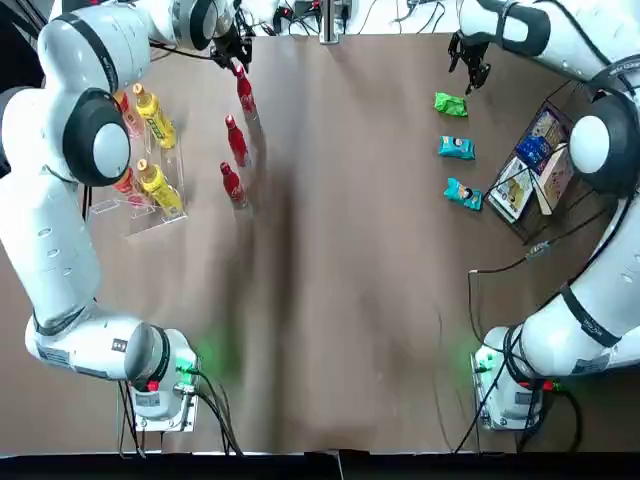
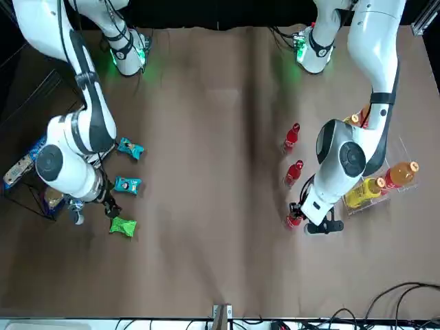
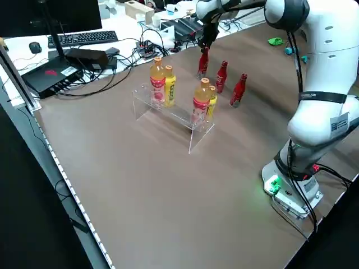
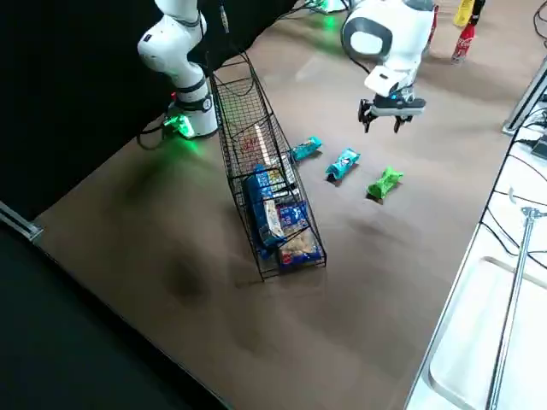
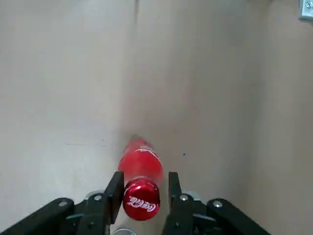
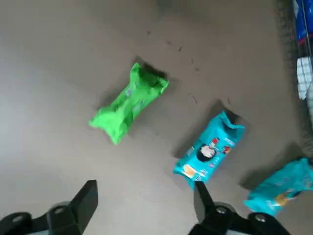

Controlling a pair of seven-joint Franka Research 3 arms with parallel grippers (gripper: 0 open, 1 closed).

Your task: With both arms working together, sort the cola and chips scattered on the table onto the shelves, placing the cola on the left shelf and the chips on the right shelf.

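Observation:
Three red cola bottles stand in a row right of the clear left shelf (image 1: 110,207). My left gripper (image 1: 236,62) is at the farthest cola bottle (image 1: 244,92). In the left wrist view its fingers (image 5: 116,188) are still closing on either side of that bottle's neck (image 5: 142,156), just under the cap. The other two cola bottles (image 1: 236,140) (image 1: 232,183) stand free. My right gripper (image 1: 470,72) hangs open above the table, just beyond the green chips (image 1: 450,104) (image 6: 128,103). Two teal chips packets (image 1: 456,148) (image 1: 463,193) lie nearer, beside the black wire right shelf (image 1: 560,205).
The clear shelf holds several orange and yellow bottles (image 1: 153,116). Flat blue-and-white packets (image 1: 535,150) lie in the wire shelf. Cables and a metal post (image 1: 328,25) line the far table edge. Both arm bases (image 1: 165,385) (image 1: 510,385) stand at the near edge.

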